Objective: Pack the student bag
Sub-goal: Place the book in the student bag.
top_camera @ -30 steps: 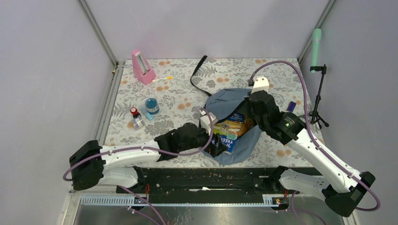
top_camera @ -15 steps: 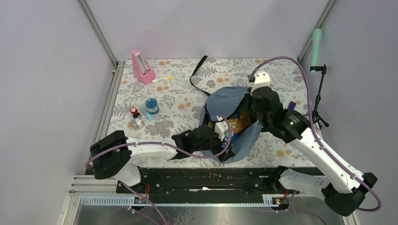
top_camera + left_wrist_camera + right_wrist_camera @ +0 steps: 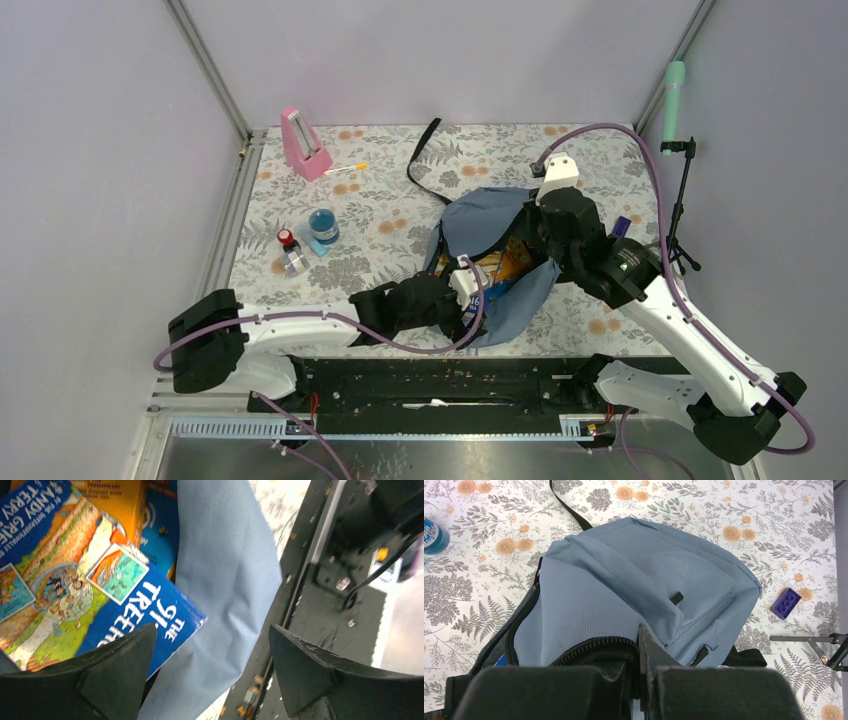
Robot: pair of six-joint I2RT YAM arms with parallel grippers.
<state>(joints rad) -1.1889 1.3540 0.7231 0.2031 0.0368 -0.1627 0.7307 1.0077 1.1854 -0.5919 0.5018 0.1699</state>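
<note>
**A:** Left end effector [image 3: 212,672] is spread wide, jaws well apart. It hovers low over the near flap of the student bag [image 3: 225,570]. One finger sits over the corner of a blue picture book [image 3: 75,580]; whether it touches, I cannot tell.

**B:** From above, that wrist is at the bag's 7 o'clock edge. The forearm lies low along the near side of the desk [image 3: 380,200], reaching in from 8 o'clock.

**A:** Right end effector [image 3: 641,667] is pressed together, pinching the bag's zippered rim at its 2 o'clock side. The arm climbs from its base at 5 o'clock and bends over the bag.

**B:** The bag lies just right of the desk's centre, mouth open, the book poking out.

**A:** Only the left wrist camera shows the book's cover up close. The right wrist camera gives the bag's outer face, with a purple brick [image 3: 786,602] near it at 3 o'clock.

**B:** Only the overhead view has the pink wedge [image 3: 303,143], at 11 o'clock on the desk.
</note>
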